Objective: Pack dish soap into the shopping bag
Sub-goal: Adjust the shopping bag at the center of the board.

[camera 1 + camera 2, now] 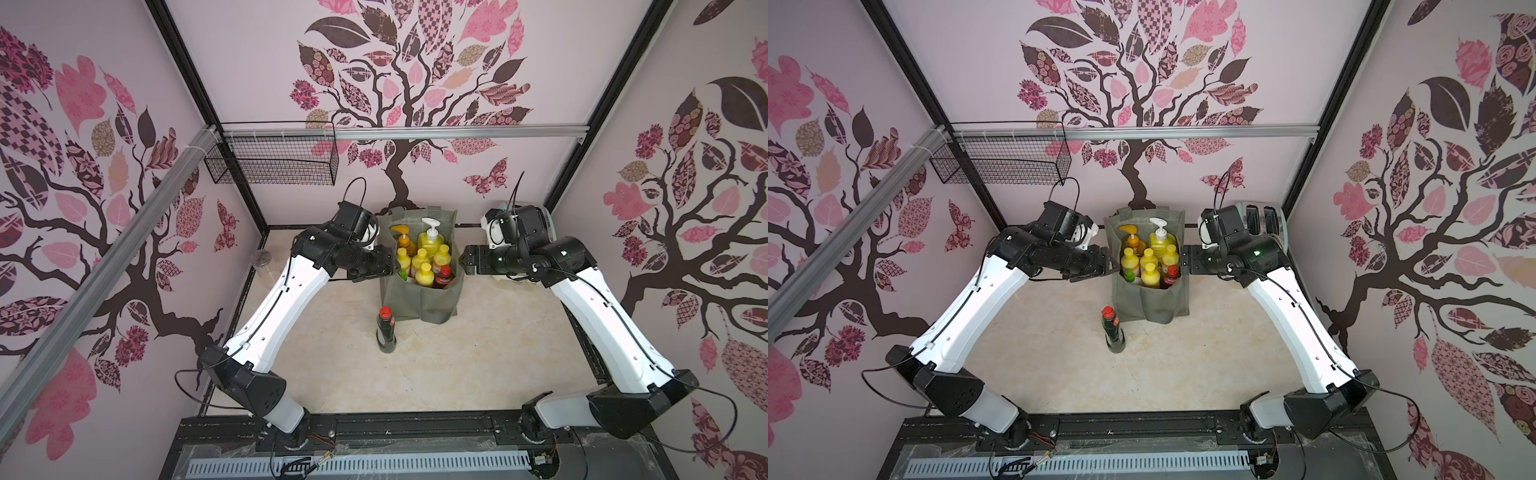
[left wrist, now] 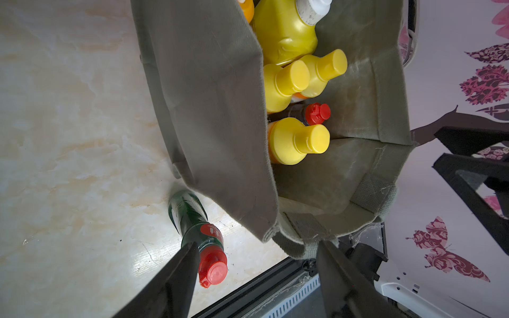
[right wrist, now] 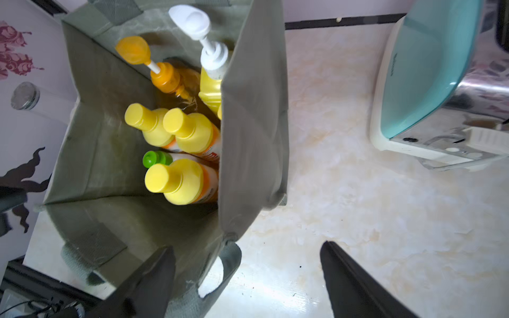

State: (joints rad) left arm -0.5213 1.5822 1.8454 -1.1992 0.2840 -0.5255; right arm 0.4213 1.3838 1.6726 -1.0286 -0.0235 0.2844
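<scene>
The grey-green shopping bag (image 1: pixel 419 300) (image 1: pixel 1154 305) stands open mid-table, seen in both top views. Inside it are several dish soap bottles: a yellow pump bottle (image 1: pixel 430 240), an orange pump bottle (image 3: pixel 168 79), yellow-capped ones (image 2: pixel 292 82), a green-capped one (image 3: pixel 151 159) and a red-capped one (image 2: pixel 316 113). A dark red-capped bottle (image 1: pixel 385 330) (image 2: pixel 198 228) stands upright on the table in front of the bag. My left gripper (image 1: pixel 392 266) (image 2: pixel 259 247) is open at the bag's left rim, a strap handle (image 2: pixel 300 242) between its fingers. My right gripper (image 1: pixel 464 259) (image 3: pixel 248 247) is open, astride the right wall.
A black wire basket (image 1: pixel 274 160) hangs on the back wall at the left. A clear glass jar (image 1: pixel 262 262) stands at the table's left edge. A teal and chrome toaster (image 3: pixel 440 96) sits at the back right, behind my right arm.
</scene>
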